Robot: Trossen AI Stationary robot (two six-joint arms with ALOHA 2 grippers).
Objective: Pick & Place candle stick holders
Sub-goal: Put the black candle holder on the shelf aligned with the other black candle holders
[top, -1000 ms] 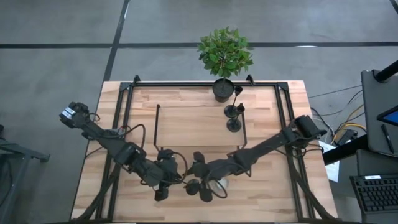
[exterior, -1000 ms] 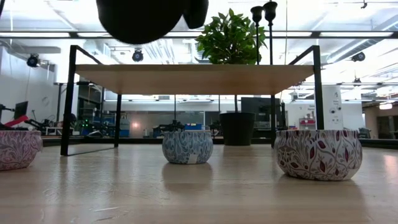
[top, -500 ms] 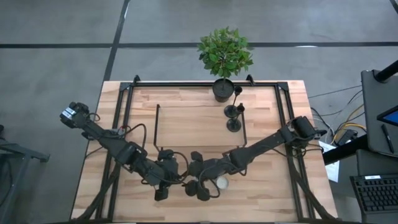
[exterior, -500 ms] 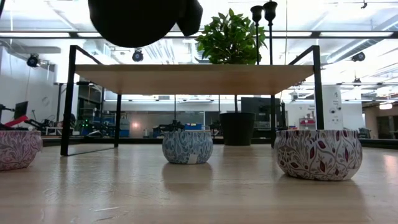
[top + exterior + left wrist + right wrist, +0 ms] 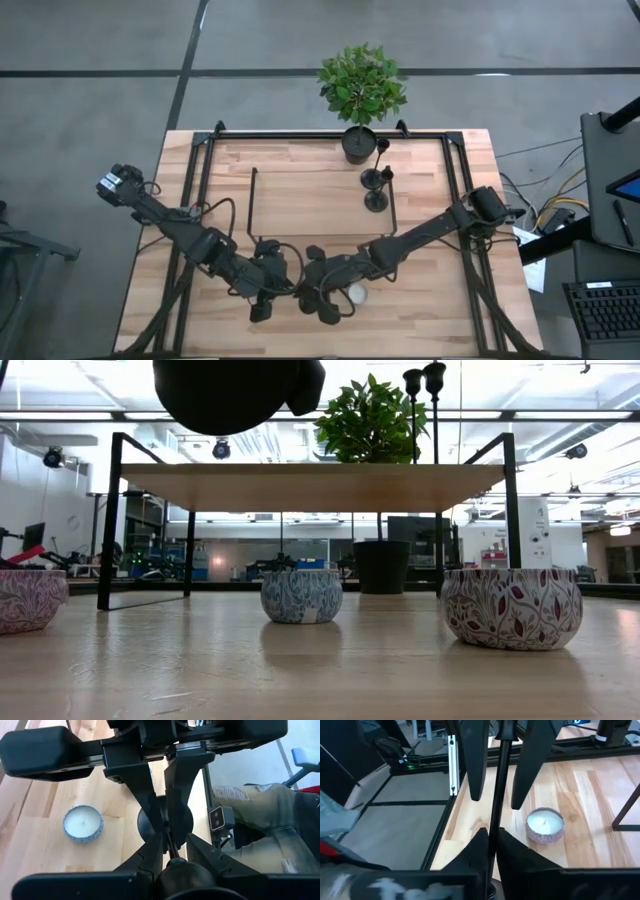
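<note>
One black candle stick holder [image 5: 496, 795] hangs upright between my two grippers near the table's front edge. Its disc base [image 5: 186, 821] shows from above in the left wrist view. My left gripper [image 5: 283, 290] is shut on its upper end. My right gripper [image 5: 312, 290] is shut on the thin stem lower down. Two more holders [image 5: 375, 178] [image 5: 377, 200] stand on their disc bases on the low shelf [image 5: 320, 200], beside the potted plant [image 5: 360, 85]. My left gripper holds the holder's rounded top end [image 5: 177, 866] between its two fingers, from above, pointing down. The stem hangs below the fingers, upright, with the base clear of the table. The fingers themselves hide the exact contact. My right gripper pinches the thin stem [image 5: 492, 832] between its two fingertips, below my left gripper's fingers [image 5: 475, 765]. It comes from the table's right side, slanting down, with the fingers lying across the upright stem.
A white tealight [image 5: 355, 293] in a patterned cup sits on the table just right of the grippers. The low view shows tealights [image 5: 300, 597] [image 5: 510, 607] [image 5: 25, 600] on the tabletop. The shelf's black frame [image 5: 253, 200] stands behind.
My right gripper has stayed beside the holder in my left gripper, and has shut on its stem. The tealight beside it now shows more fully. My left gripper has kept still with the holder.
</note>
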